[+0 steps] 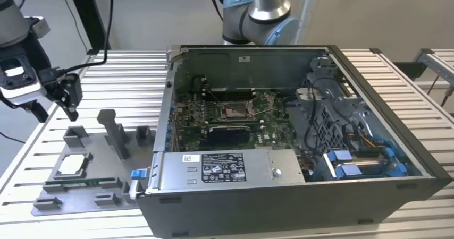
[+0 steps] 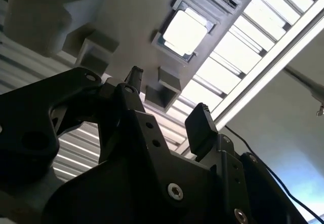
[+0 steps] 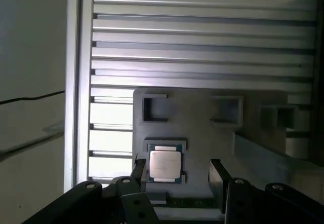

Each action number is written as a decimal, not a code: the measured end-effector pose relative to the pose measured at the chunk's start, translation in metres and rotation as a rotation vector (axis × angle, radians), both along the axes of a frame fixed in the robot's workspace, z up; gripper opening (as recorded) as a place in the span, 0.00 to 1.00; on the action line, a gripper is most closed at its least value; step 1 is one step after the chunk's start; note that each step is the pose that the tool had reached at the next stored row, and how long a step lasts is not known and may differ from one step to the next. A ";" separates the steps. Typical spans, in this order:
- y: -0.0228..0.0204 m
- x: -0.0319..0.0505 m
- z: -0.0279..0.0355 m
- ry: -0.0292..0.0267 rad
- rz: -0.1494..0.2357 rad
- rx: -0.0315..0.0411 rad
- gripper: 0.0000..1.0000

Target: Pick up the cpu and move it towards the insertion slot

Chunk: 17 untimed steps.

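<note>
The cpu lies flat, silver face up, in a square recess of the grey fixture plate at the exterior view's left. It also appears in both wrist views, as the cpu and the cpu. My gripper hangs open well above and behind it, holding nothing. In the first wrist view the gripper has one black finger beside the chip and the other apart from it. The insertion slot sits on the green board inside the open computer case.
The computer case has tall metal walls around the board, with cables and blue parts at the exterior view's right. Grey posts rise from the fixture plate. A green memory stick lies in front of the chip. The table top is slatted aluminium.
</note>
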<state>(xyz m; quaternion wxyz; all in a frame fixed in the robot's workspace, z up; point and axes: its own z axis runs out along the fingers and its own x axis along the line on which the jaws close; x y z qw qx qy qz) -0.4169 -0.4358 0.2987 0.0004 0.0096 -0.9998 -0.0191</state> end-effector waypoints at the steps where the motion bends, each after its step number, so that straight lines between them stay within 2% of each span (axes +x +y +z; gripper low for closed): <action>1: 0.0000 -0.0002 -0.0018 0.0000 0.000 -0.0001 1.00; 17: 0.0000 -0.0025 -0.0306 -0.0001 0.000 -0.0015 1.00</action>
